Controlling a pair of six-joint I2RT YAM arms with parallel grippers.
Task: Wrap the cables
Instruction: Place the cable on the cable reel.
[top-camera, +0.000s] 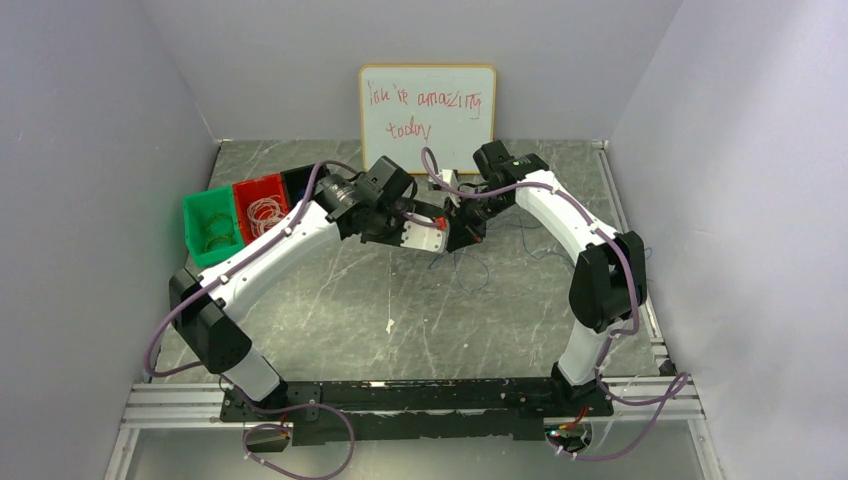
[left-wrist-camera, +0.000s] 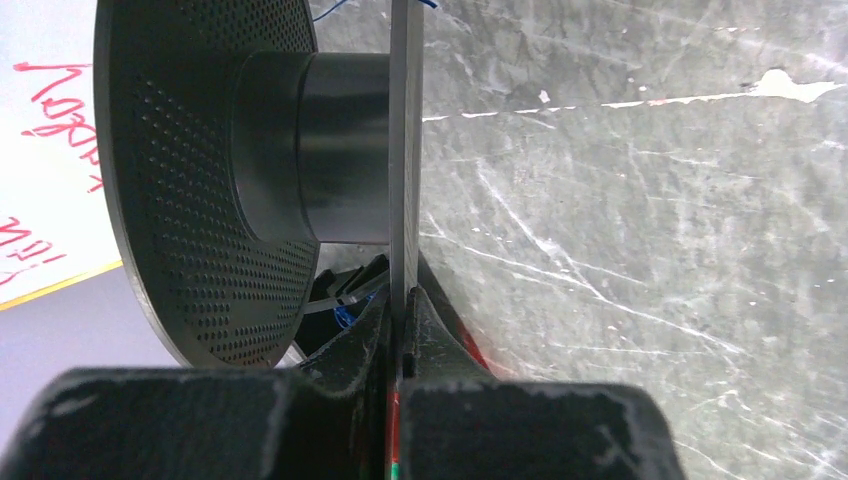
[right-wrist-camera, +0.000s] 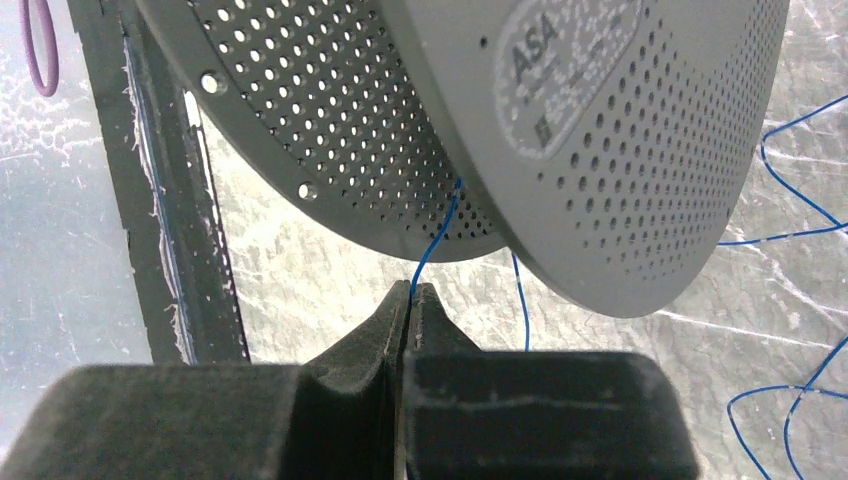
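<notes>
Grey marbled bench (top-camera: 400, 320) fills a white-walled booth, with a whiteboard (top-camera: 427, 105) propped at the back and green, red and black bins (top-camera: 212, 228) at the far left. From above, both arms reach in so that the left fingers (top-camera: 438, 228) and the right fingers (top-camera: 468, 224) nearly meet at mid-bench. What they hold is too small to read from up here. Thin blue cable (top-camera: 478, 268) straggles loose on the bench just in front of them and off to the right.

In the left wrist view, the left fingers (left-wrist-camera: 415, 318) are pressed shut on the rim of one thin flange of a grey perforated spool (left-wrist-camera: 190, 200), which is held on edge. The spool's axis runs across the picture from left to right. Its hub (left-wrist-camera: 330, 150) looks bare, with no turns of cable on it that I can see.

In the right wrist view, the right fingers (right-wrist-camera: 400, 305) are closed tight and pinch the cable (right-wrist-camera: 435, 245). From the tips the strand climbs almost straight up, leaning slightly right, and vanishes into the gap between the spool's two flanges. More of it lies in open loops on the bench at the right edge of that view.

Judging by the bare hub and the loose loops, the wrapping has barely begun. One stretch seems led to the spool, and nearly all the length is left to wind.
</notes>
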